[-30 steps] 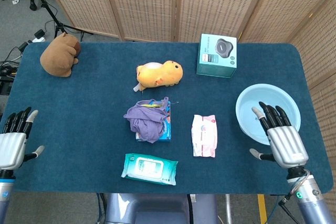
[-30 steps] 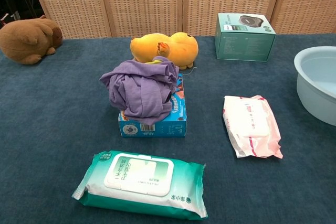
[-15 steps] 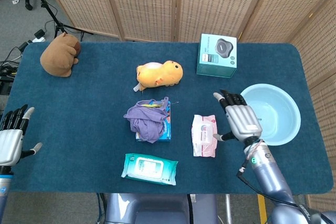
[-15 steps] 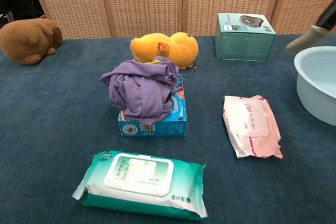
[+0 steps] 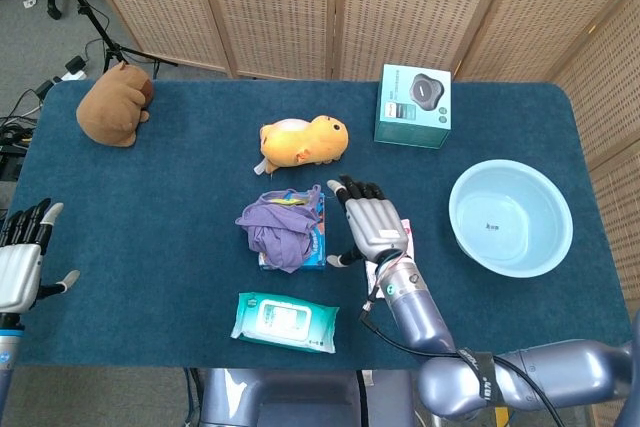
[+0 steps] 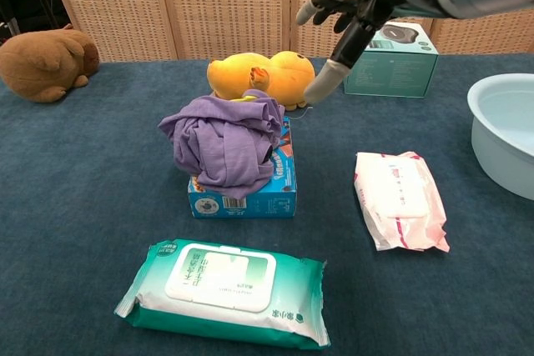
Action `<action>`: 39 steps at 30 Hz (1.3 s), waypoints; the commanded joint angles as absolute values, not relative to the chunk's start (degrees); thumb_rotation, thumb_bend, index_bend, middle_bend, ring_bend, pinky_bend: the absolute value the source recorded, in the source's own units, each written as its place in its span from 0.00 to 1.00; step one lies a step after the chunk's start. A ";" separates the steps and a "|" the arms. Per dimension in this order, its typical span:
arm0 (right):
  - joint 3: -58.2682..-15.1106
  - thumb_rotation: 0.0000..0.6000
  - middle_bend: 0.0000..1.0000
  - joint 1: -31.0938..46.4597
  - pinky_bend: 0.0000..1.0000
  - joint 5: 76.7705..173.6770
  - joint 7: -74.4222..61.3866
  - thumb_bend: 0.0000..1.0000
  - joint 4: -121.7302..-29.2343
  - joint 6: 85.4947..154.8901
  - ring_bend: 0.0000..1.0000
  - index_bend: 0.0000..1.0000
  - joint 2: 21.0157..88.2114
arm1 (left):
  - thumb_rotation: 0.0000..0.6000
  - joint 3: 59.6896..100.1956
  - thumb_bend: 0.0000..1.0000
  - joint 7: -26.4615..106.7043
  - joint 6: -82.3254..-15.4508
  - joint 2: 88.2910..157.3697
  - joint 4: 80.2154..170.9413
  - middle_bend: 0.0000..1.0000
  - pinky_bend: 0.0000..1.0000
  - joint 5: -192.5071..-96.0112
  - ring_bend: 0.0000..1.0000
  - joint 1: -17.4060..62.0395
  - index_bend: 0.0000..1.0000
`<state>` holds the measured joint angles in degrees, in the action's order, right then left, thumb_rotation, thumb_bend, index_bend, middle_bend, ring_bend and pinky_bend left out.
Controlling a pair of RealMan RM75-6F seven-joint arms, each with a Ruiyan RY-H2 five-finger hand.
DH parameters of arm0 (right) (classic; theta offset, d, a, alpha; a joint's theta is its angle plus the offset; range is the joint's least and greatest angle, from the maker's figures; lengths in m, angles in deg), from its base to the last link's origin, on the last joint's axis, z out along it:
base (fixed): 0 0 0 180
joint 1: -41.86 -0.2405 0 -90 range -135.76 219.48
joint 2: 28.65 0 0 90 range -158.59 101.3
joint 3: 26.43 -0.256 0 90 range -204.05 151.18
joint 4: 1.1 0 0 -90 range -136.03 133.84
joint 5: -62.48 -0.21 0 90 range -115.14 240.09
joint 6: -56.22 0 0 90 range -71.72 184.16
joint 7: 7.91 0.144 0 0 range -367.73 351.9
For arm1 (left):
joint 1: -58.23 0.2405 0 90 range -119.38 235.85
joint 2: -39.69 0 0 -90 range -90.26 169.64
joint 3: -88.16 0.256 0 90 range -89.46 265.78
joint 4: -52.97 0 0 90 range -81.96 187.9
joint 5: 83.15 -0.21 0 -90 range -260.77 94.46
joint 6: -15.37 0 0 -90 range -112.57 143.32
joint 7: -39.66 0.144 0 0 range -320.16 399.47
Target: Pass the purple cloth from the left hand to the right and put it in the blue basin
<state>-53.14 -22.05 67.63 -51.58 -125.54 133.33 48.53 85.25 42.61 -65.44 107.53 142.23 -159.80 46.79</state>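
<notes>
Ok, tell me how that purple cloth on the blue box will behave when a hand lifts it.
The purple cloth lies crumpled in soft folds and drapes over the blue box's edge, so it probably hangs limp and trails. It looks thin, likely light. Bunched loosely, it may unfold when lifted; a pinch could catch only one layer.

purple cloth [image 6: 225,143]: I see soft, matt, crumpled fabric
blue basin [image 5: 510,217]: smooth glossy plastic
table [image 5: 150,207]: matt felt-like covering (rough nap)
wipes pack [image 6: 224,289]: shiny film
</notes>
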 commanded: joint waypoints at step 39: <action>-50.17 1.00 0.00 -29.22 0.00 74.11 -43.83 0.00 -99.57 117.95 0.00 0.00 65.83 | 1.00 84.11 0.19 43.41 -57.52 108.84 140.06 0.00 0.00 -157.12 0.00 45.28 0.00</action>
